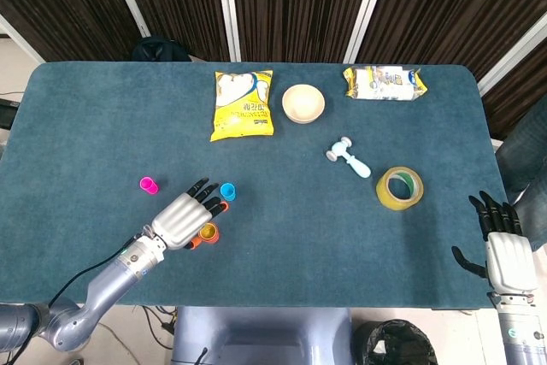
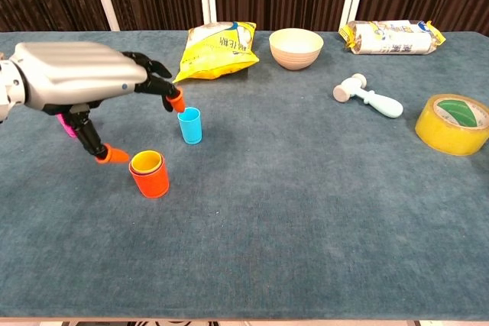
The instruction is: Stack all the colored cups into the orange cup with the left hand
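The left hand [image 2: 76, 74] hangs over the worktop [image 2: 306, 211] with its fingers [image 2: 174, 100] spread wide, holding nothing. The orange cup [image 2: 150, 179] stands just below it with a yellow cup [image 2: 145, 162] already sitting inside. The blue cup [image 2: 190, 125] stands near, just beside the fingertips, and the pink cup [image 1: 149, 185] waits further left. These little cups look light, stiff and a bit slippery, so they could tip easily. Pinching the blue cup gently by its sides near the rim looks best. The right hand [image 1: 506, 254] rests open by the worktop edge, holding nothing.
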